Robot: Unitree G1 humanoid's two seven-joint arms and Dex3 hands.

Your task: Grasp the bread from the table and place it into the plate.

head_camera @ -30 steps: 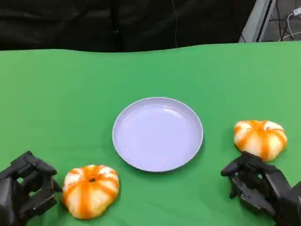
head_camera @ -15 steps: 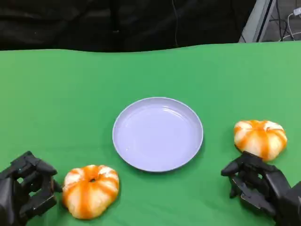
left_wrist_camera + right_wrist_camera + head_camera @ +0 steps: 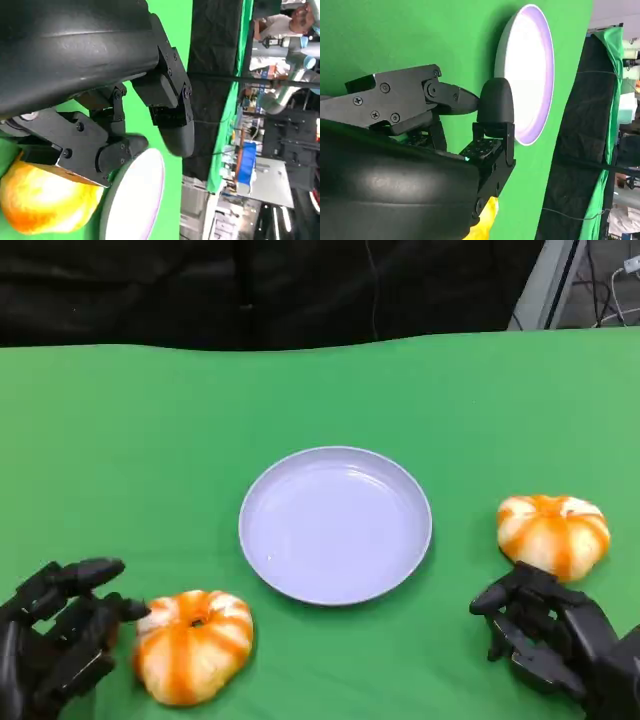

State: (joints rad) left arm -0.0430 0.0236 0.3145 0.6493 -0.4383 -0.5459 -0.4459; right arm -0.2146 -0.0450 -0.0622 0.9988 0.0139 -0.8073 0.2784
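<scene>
A round white and orange striped bread [image 3: 193, 645] lies on the green table at the front left. A second such bread [image 3: 553, 533] lies at the right. The pale lilac plate [image 3: 335, 525] sits between them with nothing in it. My left hand [image 3: 60, 638] is just left of the nearer bread, fingers spread, one fingertip at the bread's edge. The left wrist view has that bread [image 3: 45, 200] under the fingers [image 3: 167, 107], beside the plate [image 3: 135, 200]. My right hand [image 3: 548, 632] rests in front of the right bread, holding nothing. The right wrist view looks past it to the plate [image 3: 530, 75].
The green cloth [image 3: 150, 440] covers the whole table, with open room behind and around the plate. A dark curtain [image 3: 260, 290] hangs past the far edge. Lab gear and a person appear far off in the left wrist view.
My left hand's fingers have uncurled and spread toward the left bread. The breads, the plate and the right hand have not moved.
</scene>
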